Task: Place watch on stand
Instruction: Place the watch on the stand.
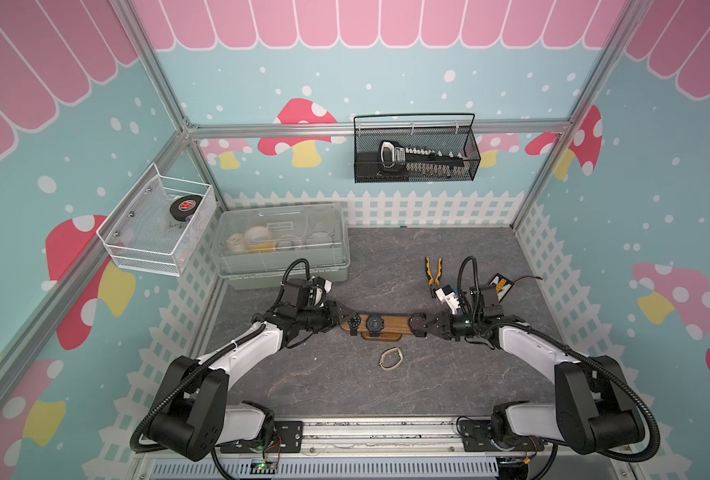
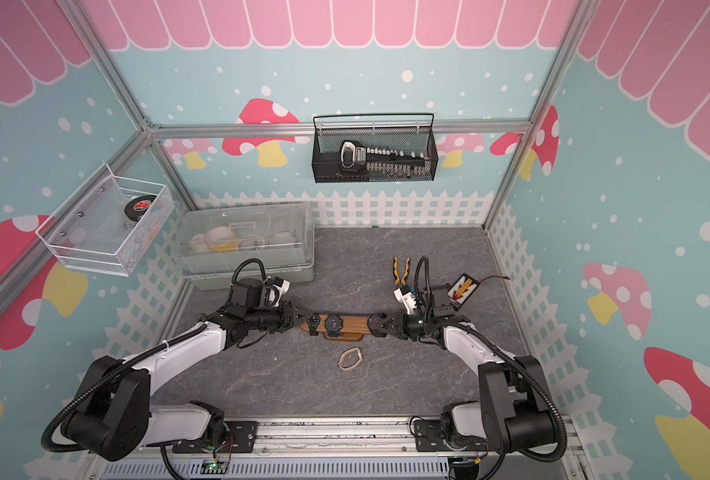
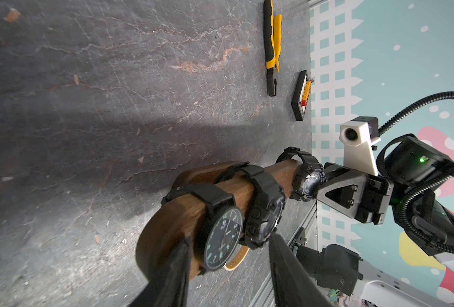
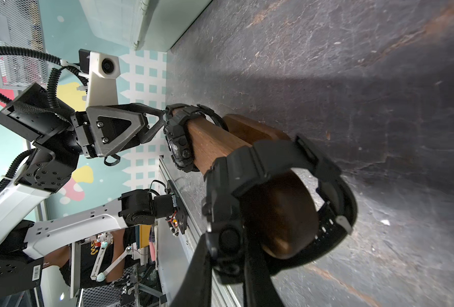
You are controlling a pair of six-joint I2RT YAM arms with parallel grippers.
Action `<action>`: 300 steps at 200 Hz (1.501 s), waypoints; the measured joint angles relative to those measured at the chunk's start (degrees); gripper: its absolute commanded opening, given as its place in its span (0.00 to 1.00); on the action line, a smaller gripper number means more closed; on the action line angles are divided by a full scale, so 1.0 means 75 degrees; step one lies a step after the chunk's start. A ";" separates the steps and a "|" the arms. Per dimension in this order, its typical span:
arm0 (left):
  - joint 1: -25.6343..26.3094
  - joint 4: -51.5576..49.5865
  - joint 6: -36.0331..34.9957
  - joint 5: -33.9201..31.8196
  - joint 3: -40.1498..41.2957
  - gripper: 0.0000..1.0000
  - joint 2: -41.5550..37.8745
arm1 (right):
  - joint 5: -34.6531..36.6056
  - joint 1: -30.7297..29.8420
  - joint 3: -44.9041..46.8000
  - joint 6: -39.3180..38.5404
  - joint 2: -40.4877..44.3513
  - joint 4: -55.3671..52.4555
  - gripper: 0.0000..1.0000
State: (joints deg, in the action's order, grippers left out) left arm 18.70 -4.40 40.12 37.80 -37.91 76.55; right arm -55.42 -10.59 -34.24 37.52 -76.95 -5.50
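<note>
Stand mid-table, long axis 9-to-3 in both top views; brown wooden bar, rounded ends, smaller wooden base beneath; two other watches strapped round bar toward 9 end; black watch looped over 3 end; right gripper pinched nearly closed on it; left gripper half-spread astride 9 end, grip unclear.
</note>
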 measured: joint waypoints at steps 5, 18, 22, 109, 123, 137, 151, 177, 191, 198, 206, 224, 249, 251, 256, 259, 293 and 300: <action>0.0000 0.0000 0.0000 0.0000 0.0003 0.48 0.0000 | -0.0015 -0.0041 0.0000 0.0032 -0.0032 0.0050 0.00; 0.0000 0.0000 0.0000 0.0000 0.0003 0.49 0.0000 | -0.0038 -0.0157 0.0000 0.0082 -0.0117 0.0175 0.00; 0.0000 -0.0003 0.0000 0.0000 0.0003 0.48 0.0000 | -0.0050 -0.0187 0.0000 0.0102 -0.0140 0.0210 0.00; 0.0000 0.0000 0.0000 0.0023 0.0082 0.49 -0.0076 | 0.0006 -0.0892 -0.0259 0.0472 -0.0679 0.0825 0.00; 0.0000 -0.0003 0.0000 0.0026 0.0105 0.49 -0.0102 | 0.0026 -0.0970 -0.0303 0.0533 -0.0752 0.0906 0.00; 0.0000 -0.0006 0.0000 0.0023 0.0122 0.49 -0.0122 | 0.0032 -0.1043 -0.0338 0.0592 -0.0816 0.0973 0.00; 0.0000 -0.0006 -0.0003 0.0023 0.0125 0.49 -0.0140 | 0.0044 -0.1090 -0.0376 0.0641 -0.0863 0.1035 0.00; 0.0000 -0.0006 0.0000 0.0023 0.0125 0.49 -0.0149 | 0.0061 -0.1154 -0.0402 0.0726 -0.0927 0.1151 0.01; 0.0000 -0.0006 -0.0003 0.0023 0.0125 0.49 -0.0149 | 0.0067 -0.1195 -0.0405 0.0775 -0.0947 0.1207 0.03; 0.0000 -0.0006 0.0000 0.0023 0.0125 0.49 -0.0149 | 0.0070 -0.1204 -0.0405 0.0793 -0.0947 0.1215 0.04; 0.0000 -0.0006 0.0000 0.0023 0.0125 0.49 -0.0152 | 0.0073 -0.1218 -0.0405 0.0813 -0.0953 0.1224 0.07; 0.0000 -0.0009 -0.0003 0.0023 0.0125 0.49 -0.0152 | 0.0076 -0.1247 -0.0405 0.0845 -0.0959 0.1250 0.16; 0.0000 -0.0009 0.0000 0.0023 0.0125 0.49 -0.0152 | 0.0122 -0.1247 -0.0405 0.0871 -0.0959 0.1250 0.24; 0.0000 -0.0009 0.0000 0.0023 0.0125 0.49 -0.0152 | 0.0128 -0.1247 -0.0405 0.0906 -0.0959 0.1244 0.25; 0.0000 -0.0009 -0.0003 0.0023 0.0125 0.49 -0.0154 | 0.0134 -0.1247 -0.0405 0.0886 -0.0959 0.1244 0.26; 0.0000 -0.0009 0.0000 0.0023 0.0125 0.49 -0.0160 | 0.0163 -0.1247 -0.0405 0.0909 -0.0959 0.1233 0.26; 0.0000 -0.0015 -0.0003 0.0023 0.0122 0.49 -0.0277 | 0.0268 -0.1247 -0.0420 0.0895 -0.0909 0.1139 0.32; 0.0000 -0.0015 -0.0003 0.0023 0.0122 0.49 -0.0291 | 0.0268 -0.1247 -0.0434 0.0895 -0.0898 0.1116 0.33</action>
State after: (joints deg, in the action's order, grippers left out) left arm 18.70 -4.51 40.10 37.98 -36.99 74.37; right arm -53.41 -19.94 -37.50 44.23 -83.68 2.87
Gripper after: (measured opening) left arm 0.486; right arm 0.317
